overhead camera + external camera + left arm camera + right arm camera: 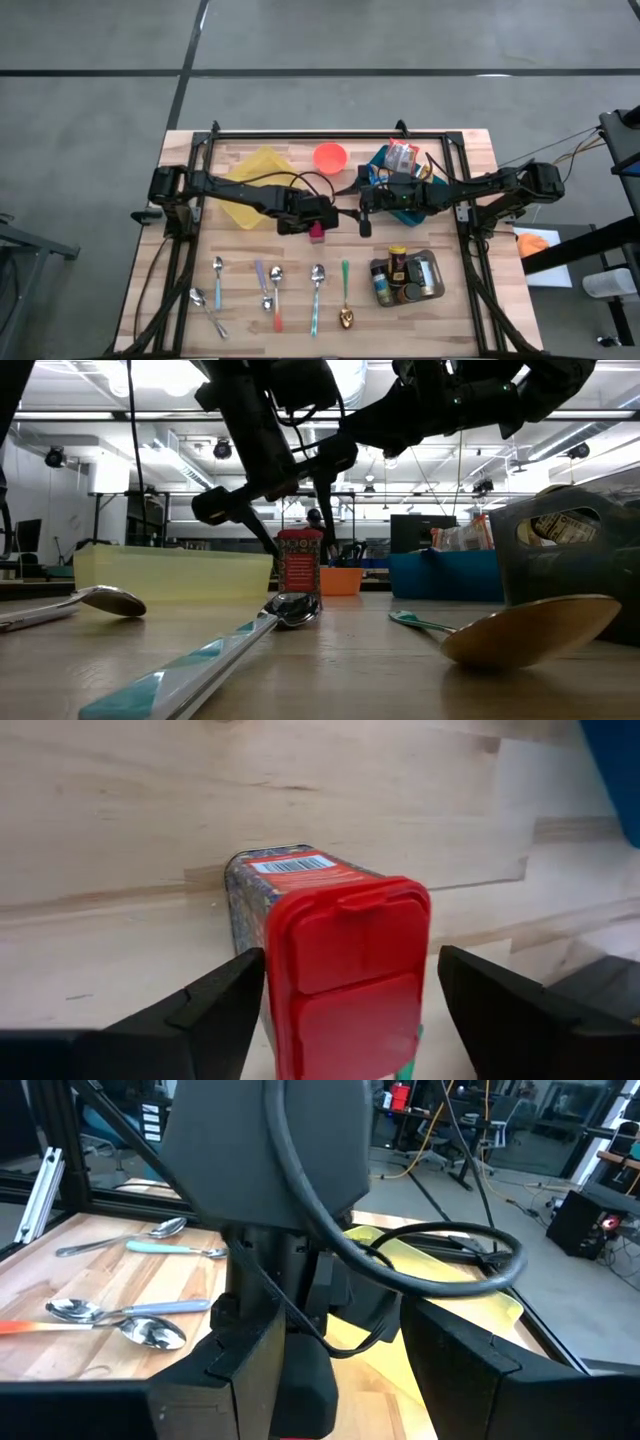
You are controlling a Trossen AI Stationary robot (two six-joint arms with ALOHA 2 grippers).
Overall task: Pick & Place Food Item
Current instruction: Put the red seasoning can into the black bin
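A small tin with a red flip lid (340, 960) stands upright on its base on the wooden table, near the middle (316, 232); the low view shows it past the spoons (300, 565). My left gripper (350, 990) is open and slants down over it, one finger on each side of the lid. My right gripper (364, 222) hangs level just to the tin's right, above the table, open (345, 1370) with nothing between its fingers. My left gripper has one finger (225, 995) close against the lid's side edge (272, 970); whether it touches, I cannot tell. The other finger (490, 1000) stands clear of the lid by a narrow gap. The tin rests on the table.
A yellow container (258, 180), an orange bowl (330, 157) and a blue bin of packets (400, 165) line the far side. Several spoons (275, 290) lie along the near edge. A dark grey plastic bin with jars (408, 278) sits at the near right.
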